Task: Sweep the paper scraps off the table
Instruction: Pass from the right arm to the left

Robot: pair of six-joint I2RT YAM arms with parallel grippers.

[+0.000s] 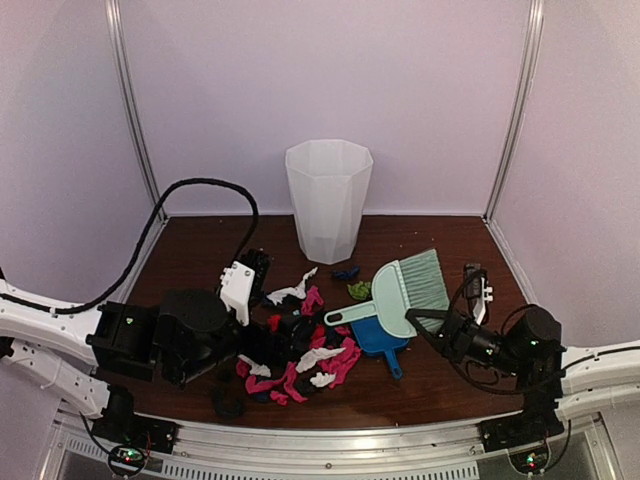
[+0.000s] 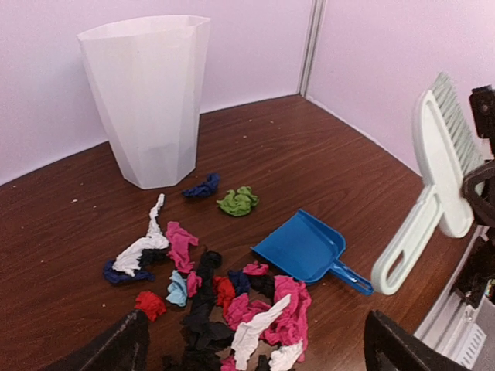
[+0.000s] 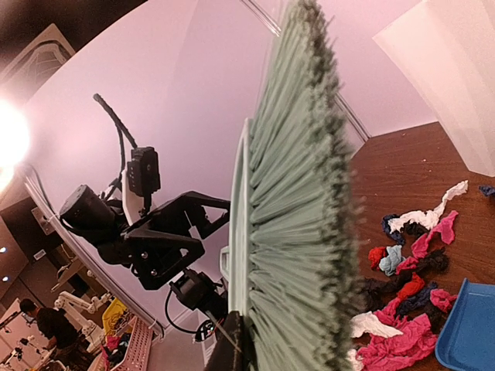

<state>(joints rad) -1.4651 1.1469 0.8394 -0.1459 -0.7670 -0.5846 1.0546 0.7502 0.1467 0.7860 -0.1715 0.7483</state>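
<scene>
Paper scraps [image 1: 340,362] look light and flimsy, better swept than pinched; left jaws spread empty, right jaws clamp the hand brush [image 1: 400,290].

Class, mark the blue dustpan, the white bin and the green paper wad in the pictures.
Blue dustpan [image 2: 298,249]: left wrist view, on the flat pan floor.
White bin [image 2: 147,100]: left wrist view, on its front wall.
Green paper wad [image 2: 237,201]: left wrist view, on the wad's middle.

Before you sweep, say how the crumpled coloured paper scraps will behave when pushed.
The thin, wrinkled paper scraps look light: probably they scatter rather than slide together. The long white strip seems floppy and may trail behind. The green wad looks round enough to roll.
</scene>
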